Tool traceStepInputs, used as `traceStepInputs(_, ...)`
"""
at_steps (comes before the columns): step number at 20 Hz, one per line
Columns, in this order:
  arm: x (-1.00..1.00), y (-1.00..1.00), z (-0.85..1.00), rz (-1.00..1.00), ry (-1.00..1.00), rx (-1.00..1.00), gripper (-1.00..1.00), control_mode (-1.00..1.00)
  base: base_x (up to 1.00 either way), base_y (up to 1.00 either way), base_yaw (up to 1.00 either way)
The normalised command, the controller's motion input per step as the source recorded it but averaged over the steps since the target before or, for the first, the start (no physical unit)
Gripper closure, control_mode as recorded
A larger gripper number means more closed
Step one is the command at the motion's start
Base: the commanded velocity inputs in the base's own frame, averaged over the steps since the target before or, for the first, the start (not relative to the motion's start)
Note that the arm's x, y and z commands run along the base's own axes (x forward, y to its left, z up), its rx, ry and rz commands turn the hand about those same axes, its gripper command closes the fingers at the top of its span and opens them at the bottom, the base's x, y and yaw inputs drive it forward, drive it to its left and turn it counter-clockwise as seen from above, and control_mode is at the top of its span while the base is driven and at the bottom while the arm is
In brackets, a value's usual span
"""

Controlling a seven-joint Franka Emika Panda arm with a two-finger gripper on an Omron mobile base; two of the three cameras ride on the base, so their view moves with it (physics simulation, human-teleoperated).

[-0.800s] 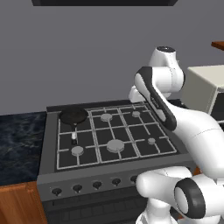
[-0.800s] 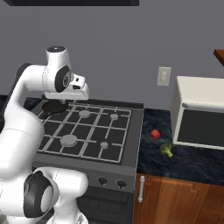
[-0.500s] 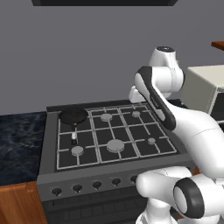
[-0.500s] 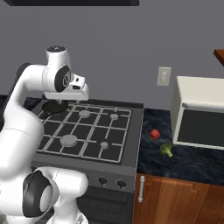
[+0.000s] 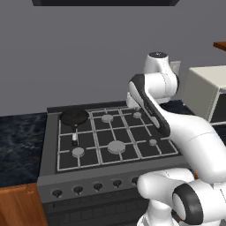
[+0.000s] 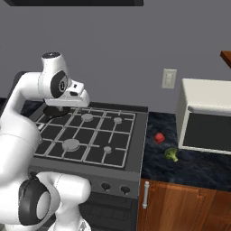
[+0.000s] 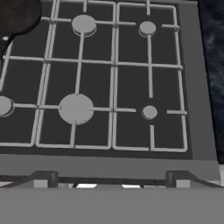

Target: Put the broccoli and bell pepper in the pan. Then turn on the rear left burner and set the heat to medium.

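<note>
The black pan sits on the stove's rear left burner, its whitish-tipped handle pointing to the front. It also fills the top left corner of the hand view. The red bell pepper and the green broccoli lie on the dark counter right of the stove, to the left of the microwave. My gripper hangs above the stove's front edge, far from both vegetables. In the hand view the gripper looks down on the grates, its tips wide apart and holding nothing.
A cream microwave stands on the right counter, to the right of a wall outlet. A row of knobs runs along the stove front. Grey burner caps dot the grates. Dark counter lies left of the stove.
The hand has dipped slightly over the stove. The pan and the vegetables lie where they were.
</note>
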Motion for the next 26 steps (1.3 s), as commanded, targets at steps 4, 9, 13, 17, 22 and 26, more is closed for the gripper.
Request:
traceStepInputs(4,0.19,0.0,0.0,-0.31,0.0,-0.15,-1.0,-1.0,0.0,0.0,0.0)
traceStepInputs(9,0.08,-0.07,-0.21,-0.43,0.01,-0.09,-1.0,-1.0,0.0,0.0,0.0)
traceStepInputs(13,0.33,-0.89,-0.5,-0.35,0.11,-0.02,-1.0,-1.0,0.0,0.0,0.0)
traceStepInputs(17,0.28,-1.0,-0.5,-0.23,0.05,0.0,-1.0,-1.0,0.0,0.0,0.0)
traceStepInputs(22,0.13,-0.7,-0.2,-0.03,0.01,0.0,-1.0,-1.0,0.0,0.0,0.0)
traceStepInputs(26,0.04,-0.56,-0.21,0.12,0.03,0.01,-1.0,-1.0,0.0,0.0,0.0)
